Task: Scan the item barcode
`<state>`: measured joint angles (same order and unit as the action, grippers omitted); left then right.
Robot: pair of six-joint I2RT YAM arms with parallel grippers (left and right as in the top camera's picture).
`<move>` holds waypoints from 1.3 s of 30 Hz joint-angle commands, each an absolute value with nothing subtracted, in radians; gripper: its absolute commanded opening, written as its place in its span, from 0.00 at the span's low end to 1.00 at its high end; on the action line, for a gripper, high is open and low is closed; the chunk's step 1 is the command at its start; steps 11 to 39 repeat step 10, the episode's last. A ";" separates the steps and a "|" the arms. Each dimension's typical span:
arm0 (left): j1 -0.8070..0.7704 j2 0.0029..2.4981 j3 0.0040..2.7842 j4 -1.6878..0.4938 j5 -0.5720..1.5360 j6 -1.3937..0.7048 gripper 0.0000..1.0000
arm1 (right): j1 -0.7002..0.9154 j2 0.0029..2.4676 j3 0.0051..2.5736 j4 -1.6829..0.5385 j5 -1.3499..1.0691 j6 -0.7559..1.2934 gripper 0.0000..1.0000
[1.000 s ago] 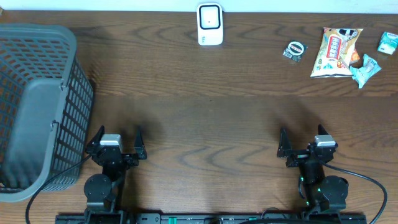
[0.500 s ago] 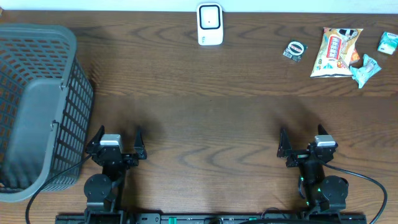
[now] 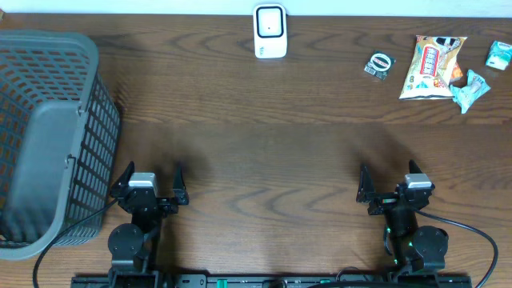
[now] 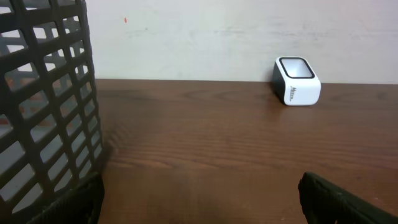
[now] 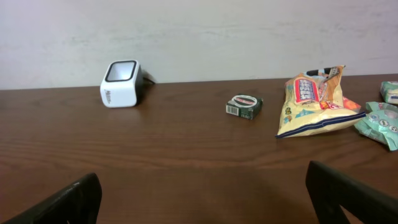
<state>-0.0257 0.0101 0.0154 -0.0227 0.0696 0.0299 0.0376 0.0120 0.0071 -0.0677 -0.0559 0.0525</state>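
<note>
The white barcode scanner stands at the table's far edge, also seen in the left wrist view and the right wrist view. The items lie at the far right: a small green round pack, a yellow snack bag and two teal packets. My left gripper and right gripper rest open near the front edge, nothing between their fingers, far from every item.
A large grey mesh basket fills the left side, close beside my left gripper. A pale wall rises behind the table's far edge. Bare wood lies between the grippers and the scanner.
</note>
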 commanded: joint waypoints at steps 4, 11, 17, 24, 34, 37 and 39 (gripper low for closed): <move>-0.018 0.004 0.004 -0.064 0.101 0.029 0.98 | 0.031 0.006 0.006 -0.072 -0.056 0.066 0.99; -0.018 0.004 0.004 -0.064 0.101 0.029 0.97 | 0.031 0.006 0.006 -0.072 -0.056 0.066 0.99; -0.018 0.004 0.004 -0.064 0.101 0.029 0.97 | 0.031 0.006 0.006 -0.072 -0.056 0.066 0.99; -0.018 0.004 0.004 -0.064 0.101 0.029 0.97 | 0.031 0.006 0.006 -0.072 -0.056 0.066 0.99; -0.018 0.004 0.004 -0.064 0.101 0.029 0.97 | 0.031 0.006 0.006 -0.072 -0.056 0.066 0.99; -0.018 0.004 0.004 -0.064 0.101 0.029 0.97 | 0.031 0.006 0.006 -0.072 -0.056 0.066 0.99; -0.018 0.004 0.004 -0.064 0.101 0.029 0.97 | 0.031 0.006 0.006 -0.072 -0.056 0.066 0.99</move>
